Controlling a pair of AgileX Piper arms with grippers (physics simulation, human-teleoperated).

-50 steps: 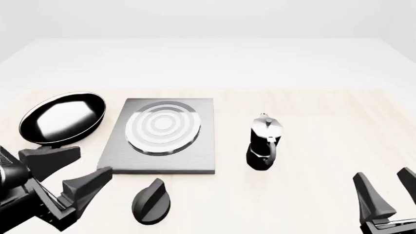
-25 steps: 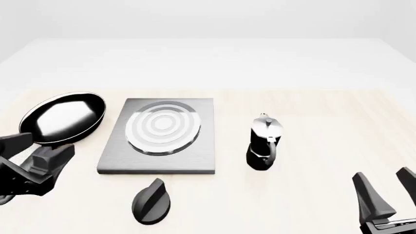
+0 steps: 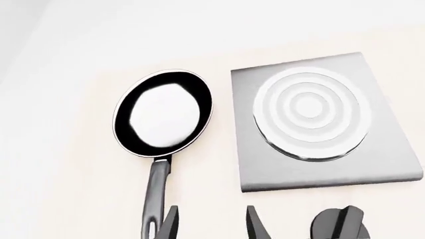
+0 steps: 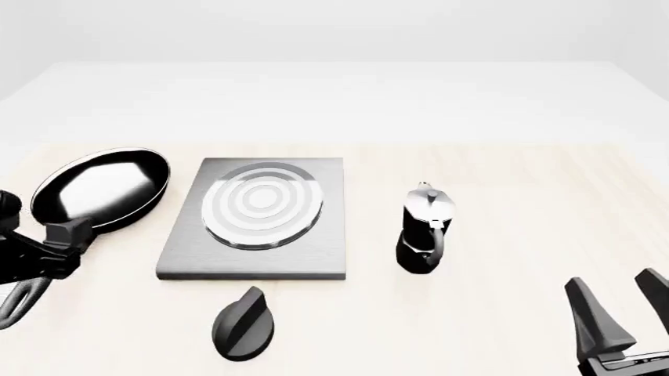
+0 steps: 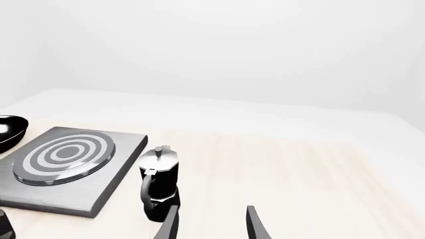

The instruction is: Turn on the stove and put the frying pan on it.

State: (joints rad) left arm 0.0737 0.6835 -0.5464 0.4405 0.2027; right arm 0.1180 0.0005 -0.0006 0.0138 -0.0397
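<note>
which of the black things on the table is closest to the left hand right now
The frying pan: its long handle runs right beside the left hand, while the knob sits farther off and the moka pot farther still.

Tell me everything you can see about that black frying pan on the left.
The frying pan is round, shallow and black, with a glossy inside that mirrors a bright white patch. A long black handle runs from the bowl toward the arms' side. It lies flat on the table, left of the stove and apart from it. The left gripper hovers open just beside the handle's end; its fingers are not closed on it.
</note>
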